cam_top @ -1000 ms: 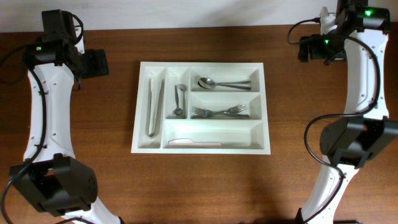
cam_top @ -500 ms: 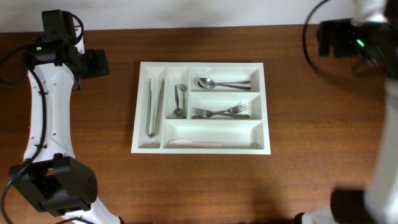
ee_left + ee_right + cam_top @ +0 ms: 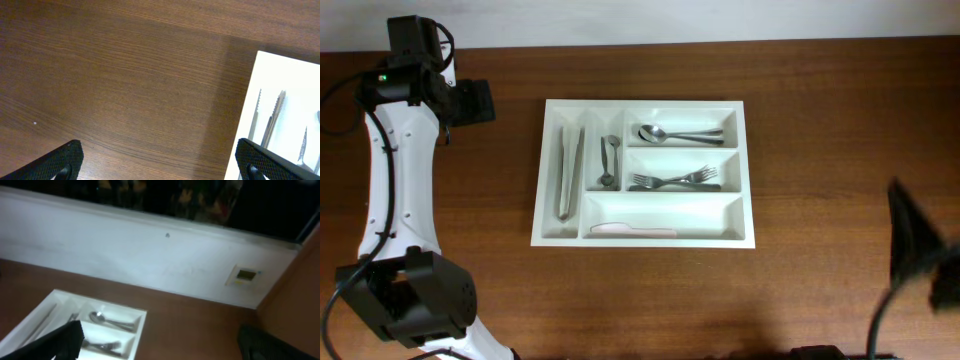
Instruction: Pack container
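Mid-table: large white rectangular plastic cutlery tray (image 3: 645,104), sorted by kind. Metal tongs (image 3: 567,170) and two small spoons (image 3: 608,160) lie in the narrow slots; spoons (image 3: 675,133), forks (image 3: 675,180) and white plastic knife (image 3: 632,229) in the long ones. It looks packed, so I hold clear: left gripper (image 3: 159,152) over brown wooden table (image 3: 110,75) beside it, right gripper (image 3: 160,337) raised toward white wall (image 3: 125,255). Both jaws wide apart, empty. Nothing obstructs.

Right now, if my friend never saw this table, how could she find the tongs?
Find the white tray in the middle of the brown table. Look in the narrow slot at its left end. The tongs lie there alone: two long metal arms side by side, far longer than the two little spoons next door.
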You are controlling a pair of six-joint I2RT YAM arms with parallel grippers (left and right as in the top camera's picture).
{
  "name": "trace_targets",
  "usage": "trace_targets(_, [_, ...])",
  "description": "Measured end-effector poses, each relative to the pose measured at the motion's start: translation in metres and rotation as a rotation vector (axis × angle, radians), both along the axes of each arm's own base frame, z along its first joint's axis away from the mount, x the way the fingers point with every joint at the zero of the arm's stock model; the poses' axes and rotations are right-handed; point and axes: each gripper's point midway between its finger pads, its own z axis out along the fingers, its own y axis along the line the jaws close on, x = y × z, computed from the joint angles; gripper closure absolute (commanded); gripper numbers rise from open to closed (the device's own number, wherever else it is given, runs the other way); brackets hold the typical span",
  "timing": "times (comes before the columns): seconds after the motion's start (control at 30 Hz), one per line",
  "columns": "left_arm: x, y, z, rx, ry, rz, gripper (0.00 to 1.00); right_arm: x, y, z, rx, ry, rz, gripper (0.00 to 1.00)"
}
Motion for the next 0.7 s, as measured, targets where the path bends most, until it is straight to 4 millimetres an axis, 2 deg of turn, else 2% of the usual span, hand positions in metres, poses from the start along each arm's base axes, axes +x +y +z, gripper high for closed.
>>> trace_targets(0.1, [0.0,0.0,0.0,0.0,0.0,0.0,0.01,-0.028,-0.003,0.001,-0.036,-0.119,-0.005,0.01])
trace_targets(0.2, [0.0,0.0,0.0,0.002,0.0,0.001,0.01,-0.05,-0.006,0.008,-0.05,-0.31,-0.018,0.01])
trace_targets(0.3, [0.0,0.001,0.0,0.003,0.0,0.002,0.01,-0.065,-0.008,0.015,-0.047,-0.505,-0.032,0.01])
trace_targets(0.37, [0.0,0.001,0.0,0.004,0.0,0.002,0.01,-0.07,-0.007,0.011,-0.041,-0.63,-0.031,0.01])
trace_targets(0.5, [0.0,0.001,0.0,0.006,0.0,0.003,0.01,-0.059,-0.004,-0.024,-0.039,-0.71,-0.018,0.01])
trace_targets(0.6, [0.0,0.001,0.0,0.006,0.0,0.003,0.01,-0.028,-0.001,-0.071,-0.041,-0.662,-0.009,0.01])
trace_targets(0.7, [0.0,0.001,0.0,0.006,0.0,0.003,0.01,0.012,0.001,-0.131,-0.048,-0.523,-0.001,0.01])
